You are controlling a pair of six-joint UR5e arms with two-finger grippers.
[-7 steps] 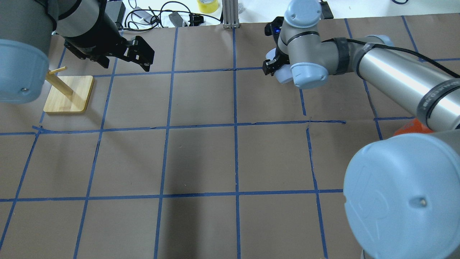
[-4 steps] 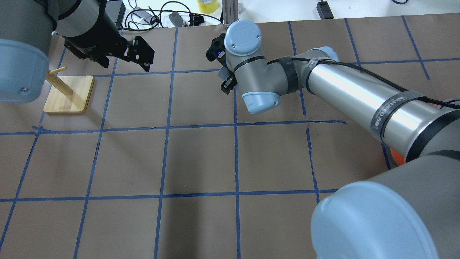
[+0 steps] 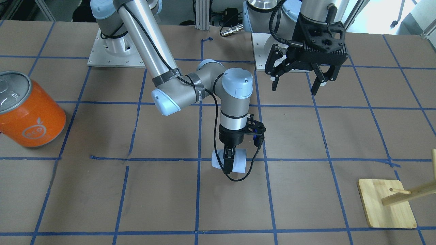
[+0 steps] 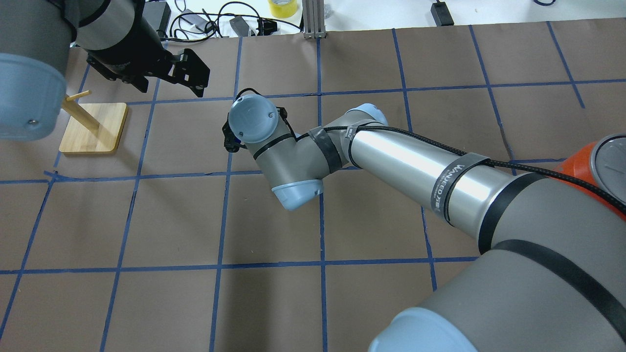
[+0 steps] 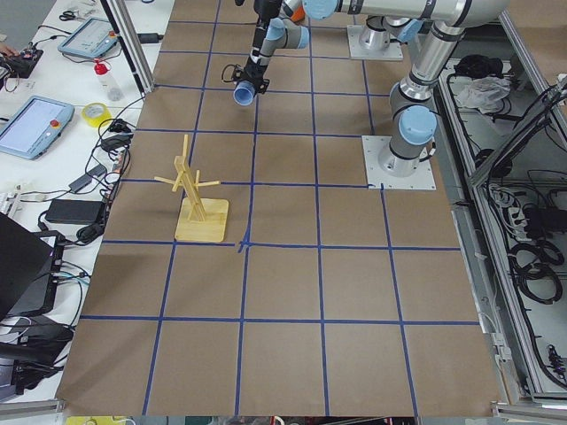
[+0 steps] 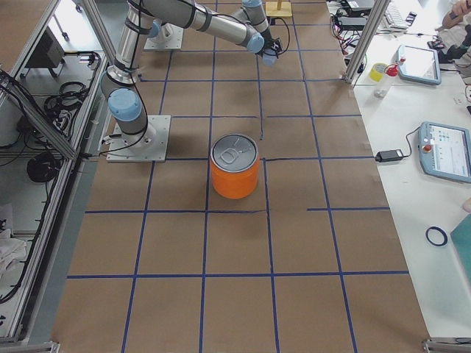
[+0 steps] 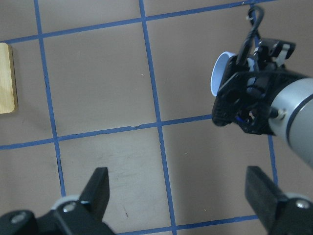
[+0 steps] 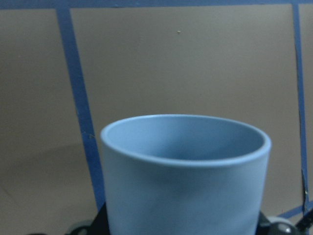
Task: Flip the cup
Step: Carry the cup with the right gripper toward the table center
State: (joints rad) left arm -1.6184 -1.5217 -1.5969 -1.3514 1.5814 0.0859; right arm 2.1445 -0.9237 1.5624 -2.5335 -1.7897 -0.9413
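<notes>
Two grippers: right gripper grasps cup sideways between its fingers; left gripper, well apart, stands spread.

**Silver tubes, blue caps**

The right arm and left arm share polished silver tubes, grey joints and round pale blue caps. A black braided cable is strapped along the right arm with black bands, one lettered in white. The left pincer is black and ribbed.
</notes>
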